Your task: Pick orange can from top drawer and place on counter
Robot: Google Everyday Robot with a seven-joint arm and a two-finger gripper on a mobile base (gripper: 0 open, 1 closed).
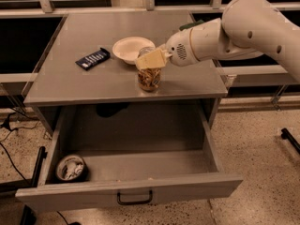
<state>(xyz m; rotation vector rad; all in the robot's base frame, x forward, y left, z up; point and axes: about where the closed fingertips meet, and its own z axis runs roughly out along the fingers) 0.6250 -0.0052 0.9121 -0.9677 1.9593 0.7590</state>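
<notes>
The orange can (149,80) stands upright on the counter (93,86), near its front edge and just in front of the white bowl. My gripper (150,60) reaches in from the right and is opening at the top of the can, hiding its silver top. The top drawer (187,187) is pulled wide open below the counter, its black handle (134,199) at the front.
A white bowl (132,48) and a dark flat packet (93,58) lie on the counter behind and left of the can. A short dark round tin (70,168) with white contents sits in the drawer's front left corner. My white arm (243,29) spans the counter's right side.
</notes>
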